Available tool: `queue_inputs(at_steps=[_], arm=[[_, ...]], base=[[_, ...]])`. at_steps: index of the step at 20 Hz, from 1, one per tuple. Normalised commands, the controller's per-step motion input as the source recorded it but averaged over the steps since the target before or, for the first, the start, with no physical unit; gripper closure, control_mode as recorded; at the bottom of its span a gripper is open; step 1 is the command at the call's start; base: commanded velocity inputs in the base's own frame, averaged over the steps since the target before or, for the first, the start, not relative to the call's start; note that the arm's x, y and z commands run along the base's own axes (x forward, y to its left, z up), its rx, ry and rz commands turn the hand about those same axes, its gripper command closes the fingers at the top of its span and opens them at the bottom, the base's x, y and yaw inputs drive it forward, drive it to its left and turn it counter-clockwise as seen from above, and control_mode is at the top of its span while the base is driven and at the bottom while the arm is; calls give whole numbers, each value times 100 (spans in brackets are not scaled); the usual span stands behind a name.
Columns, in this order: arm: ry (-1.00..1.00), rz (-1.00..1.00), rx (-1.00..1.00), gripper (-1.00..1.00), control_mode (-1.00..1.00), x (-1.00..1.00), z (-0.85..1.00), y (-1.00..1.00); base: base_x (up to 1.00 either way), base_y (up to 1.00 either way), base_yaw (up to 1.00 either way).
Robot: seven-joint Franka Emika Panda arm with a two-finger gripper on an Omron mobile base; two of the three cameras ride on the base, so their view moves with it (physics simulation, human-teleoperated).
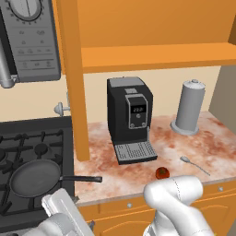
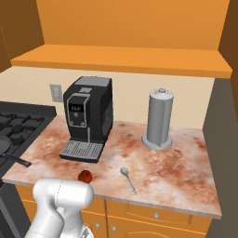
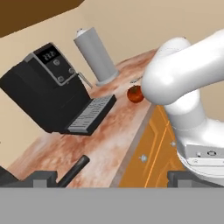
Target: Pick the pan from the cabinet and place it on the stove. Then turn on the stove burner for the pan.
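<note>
The pan (image 1: 34,178) is seen resting on the stove (image 1: 27,138), on the front grate nearest the marble counter (image 1: 138,170), its black handle reaching out over the counter's edge. To the right of the stove a black coffee machine (image 1: 129,117) is found, with a small red fruit (image 1: 162,173), a spoon (image 1: 193,164) and a grey canister (image 1: 189,107) beyond it. The gripper (image 3: 111,177) is held with its jaws spread wide, nothing between them, low beside the handle's tip

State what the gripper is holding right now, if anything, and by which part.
Nothing is held. The gripper is open, its fingertips set wide apart, and the pan sits on the stove, its handle free.
</note>
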Motion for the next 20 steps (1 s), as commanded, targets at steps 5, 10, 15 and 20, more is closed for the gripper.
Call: queue_inputs(at_steps=[5, 10, 15, 20], arm=[[0, 3, -1, -100, -100, 0, 0, 21], [0, 2, 0, -100, -100, 0, 0, 16], [0, 0, -2, -100, -100, 0, 0, 18], [0, 0, 0, -100, -100, 1, 0, 1]], base=[[0, 0, 0], [0, 0, 0], [0, 0, 0], [0, 0, 0]])
